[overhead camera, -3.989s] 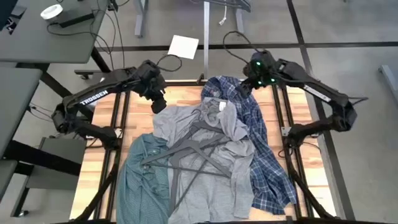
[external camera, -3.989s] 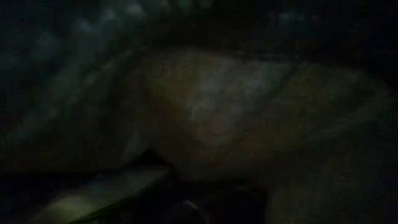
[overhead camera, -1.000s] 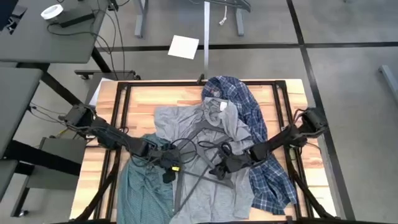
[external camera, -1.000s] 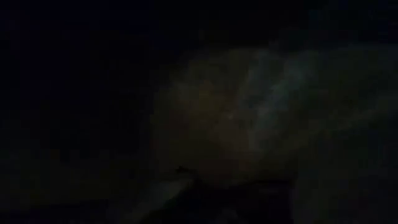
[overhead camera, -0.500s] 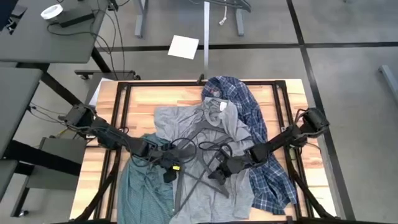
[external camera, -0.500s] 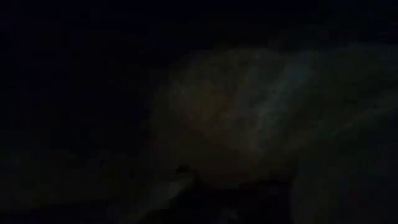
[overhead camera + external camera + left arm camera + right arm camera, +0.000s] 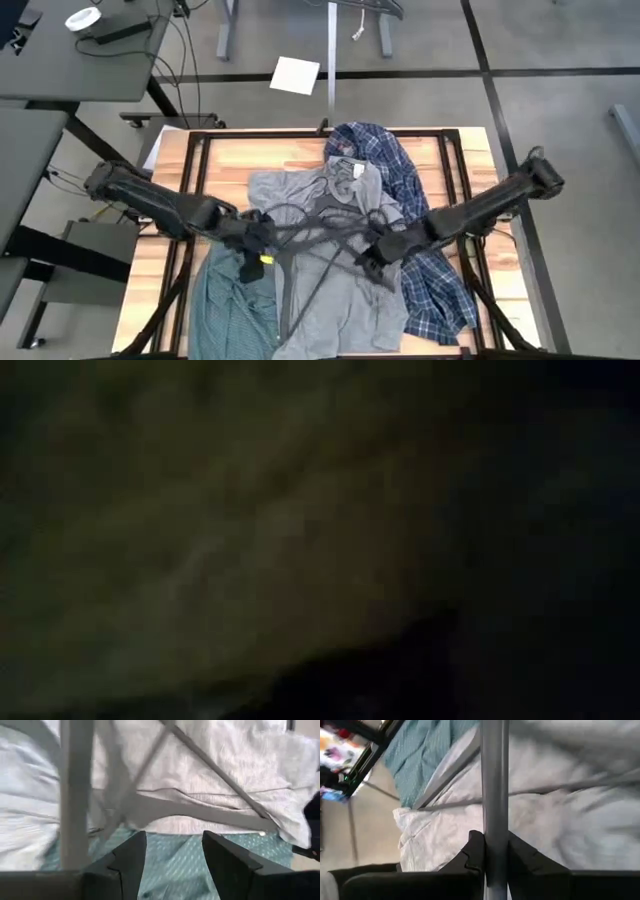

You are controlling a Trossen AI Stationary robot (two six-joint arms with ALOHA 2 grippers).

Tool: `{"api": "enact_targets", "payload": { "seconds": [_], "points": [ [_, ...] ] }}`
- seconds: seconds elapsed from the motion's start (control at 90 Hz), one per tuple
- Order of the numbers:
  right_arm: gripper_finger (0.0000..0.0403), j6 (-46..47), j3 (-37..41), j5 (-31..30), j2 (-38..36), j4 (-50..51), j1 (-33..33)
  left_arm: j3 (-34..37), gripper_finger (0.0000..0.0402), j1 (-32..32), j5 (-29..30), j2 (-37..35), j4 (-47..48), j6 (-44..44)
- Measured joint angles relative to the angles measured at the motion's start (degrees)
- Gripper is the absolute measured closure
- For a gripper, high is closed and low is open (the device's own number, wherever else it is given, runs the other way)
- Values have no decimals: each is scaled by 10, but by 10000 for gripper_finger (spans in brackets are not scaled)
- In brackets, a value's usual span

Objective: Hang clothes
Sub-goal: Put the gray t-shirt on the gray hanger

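High view: three shirts lie in a pile on the wooden table (image 7: 230, 150). The grey tee (image 7: 335, 290) is in the middle, the green shirt (image 7: 225, 305) is beside it on the left arm's side, and the plaid shirt (image 7: 425, 285) is on the right arm's side. Thin dark hangers (image 7: 310, 215) lie tangled on top of the grey tee.

Both arms reach in low over the pile. The right gripper (image 7: 495, 851) is pinched tight on a hanger bar (image 7: 494, 780), with one finger on each side of it. The left gripper (image 7: 172, 852) has its fingers spread apart, and nothing is between them. It sits over the edge where the grey tee meets the green shirt, with hanger bars (image 7: 210, 815) just in front of it.

The low view is too dark to help, so I cannot tell how high the held hanger is off the cloth.

I think the job right now is to pull one hanger free from the others. To do it well, the right gripper should lift slowly and straight, so the other hangers do not come along. If they hook together, the left gripper could press down on the spare ones. It should also watch that the tee does not snag and drag off the table. Then the hanger can go into a shirt's neck.
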State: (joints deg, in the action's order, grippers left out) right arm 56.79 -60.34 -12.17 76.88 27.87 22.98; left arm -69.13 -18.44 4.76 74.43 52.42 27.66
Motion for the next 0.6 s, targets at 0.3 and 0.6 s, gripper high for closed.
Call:
{"api": "enact_targets", "payload": {
  "seconds": [0.3, 0.6],
  "points": [
    [370, 61, -30, -146, -191, 303, -11, -41, 222, 154, 25, -42, 81, -26],
    [370, 122, -30, -100, -256, 485, -48, -41, 222, 371, -61, 22, 10, -211]
  ]
}}
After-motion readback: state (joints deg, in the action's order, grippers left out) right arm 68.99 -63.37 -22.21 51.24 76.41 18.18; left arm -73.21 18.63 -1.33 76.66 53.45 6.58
